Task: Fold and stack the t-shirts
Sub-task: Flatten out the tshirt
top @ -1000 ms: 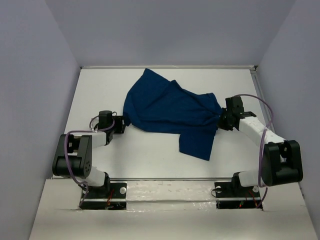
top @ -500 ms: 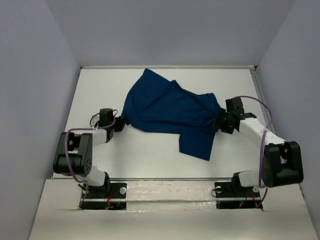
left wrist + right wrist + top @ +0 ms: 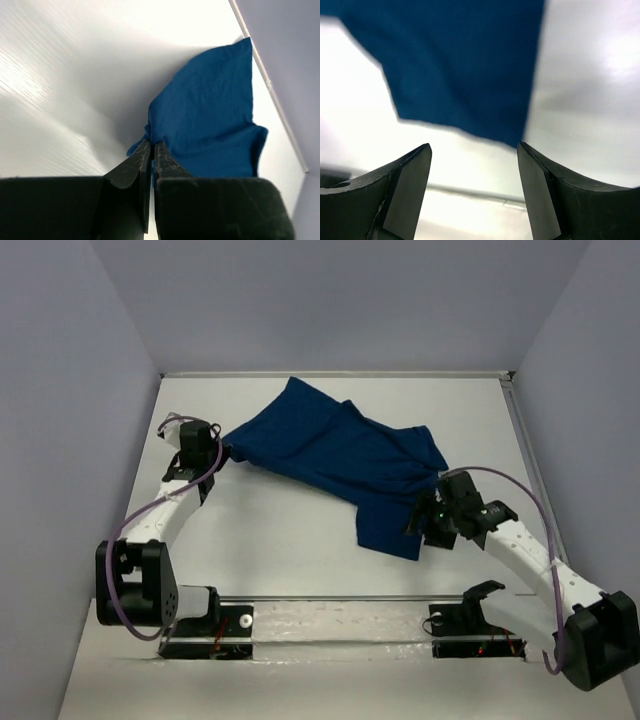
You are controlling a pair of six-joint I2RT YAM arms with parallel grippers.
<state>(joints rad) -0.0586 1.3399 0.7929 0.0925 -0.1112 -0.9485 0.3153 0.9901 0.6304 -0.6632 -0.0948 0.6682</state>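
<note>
On table, t-shirt runs far-left to near-right; left gripper pinching, right gripper agape.

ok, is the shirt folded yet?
Not folded. The shirt lies rumpled and loosely spread on the table, no neat creases. Left gripper pinches its edge; right gripper is open by its near corner.

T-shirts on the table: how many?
1. The dark blue t-shirt lies rumpled in the middle of the table, its left corner pinched in the left gripper, the open right gripper at its near flap. Folds could hide another.
</note>
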